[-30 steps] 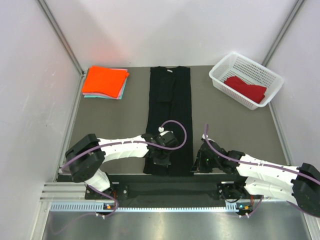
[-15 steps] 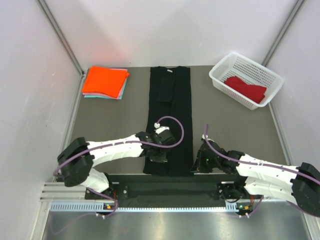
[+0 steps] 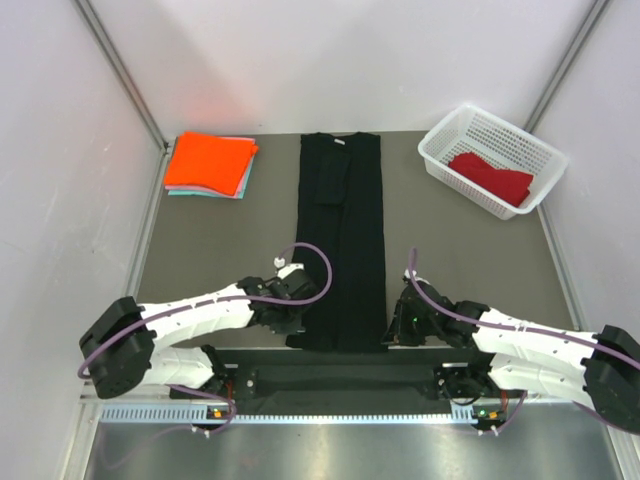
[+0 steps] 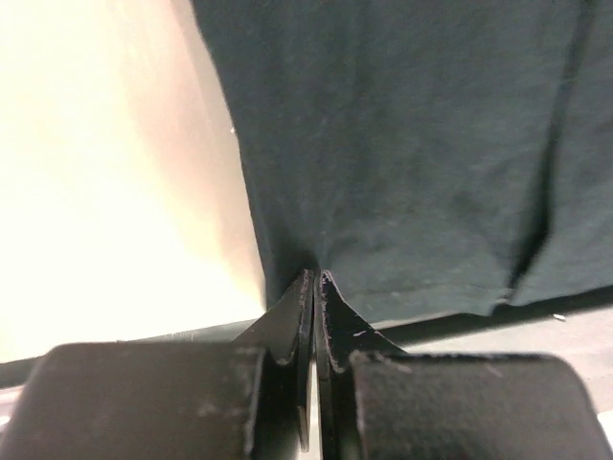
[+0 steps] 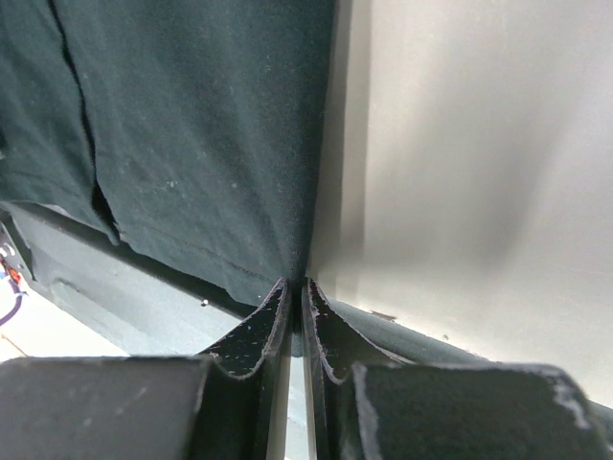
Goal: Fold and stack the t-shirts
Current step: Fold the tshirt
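Basket, dark red tee inside — left hand empty, right hand tight on black tee

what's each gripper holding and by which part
Only one pinches the black t-shirt by its near hem: right gripper at the right corner. Left gripper is empty, near the left corner.

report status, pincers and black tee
Left pincer shut empty over black t-shirt, near left hem corner. Right pincer shut on right hem corner. Nothing lying on it.

White-shelled left arm and right arm, black joints, looping purple cables, matte black left gripper.
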